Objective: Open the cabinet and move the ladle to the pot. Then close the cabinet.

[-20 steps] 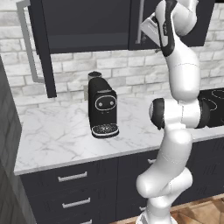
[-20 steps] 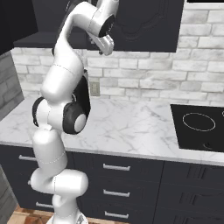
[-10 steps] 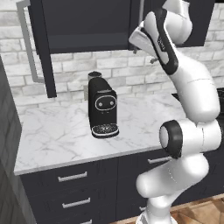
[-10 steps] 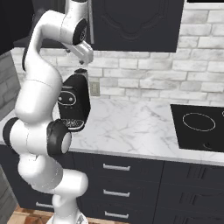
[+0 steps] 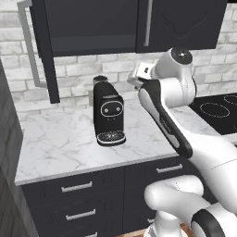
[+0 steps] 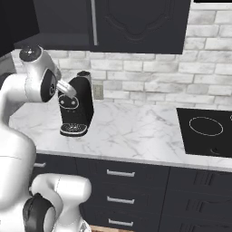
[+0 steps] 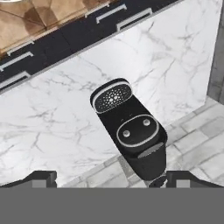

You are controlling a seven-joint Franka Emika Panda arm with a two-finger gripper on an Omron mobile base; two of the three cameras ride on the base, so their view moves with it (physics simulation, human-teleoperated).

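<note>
White marble covers the bench (image 5: 69, 143), backed by a pale brick wall (image 6: 149, 81), with black drawers (image 5: 76, 187) below it. On the bench stands a tall black coffee machine (image 5: 108, 113), its face and round drip grille turned toward the front edge.

Above hangs the cabinet (image 5: 106, 23). Its left door (image 5: 46, 51) is swung out toward the room, its long silver handle (image 5: 28, 44) running up and down; the right door (image 5: 185, 21) is shut, its handle (image 5: 148, 23) also upright. From the right base view the open door does not read clearly, but the shut door's raised panel (image 6: 140, 20) does.

A black cooktop (image 6: 206, 131) with ring marks lies at the right end of the bench. No pot or ladle can be made out on it or in the cabinet opening.

Looking down from the hand view, the gripper (image 7: 111, 180) hangs over the coffee machine with the wall bricks at lower right. Its two dark fingertips (image 7: 41, 177) stand wide apart, holding nothing.
</note>
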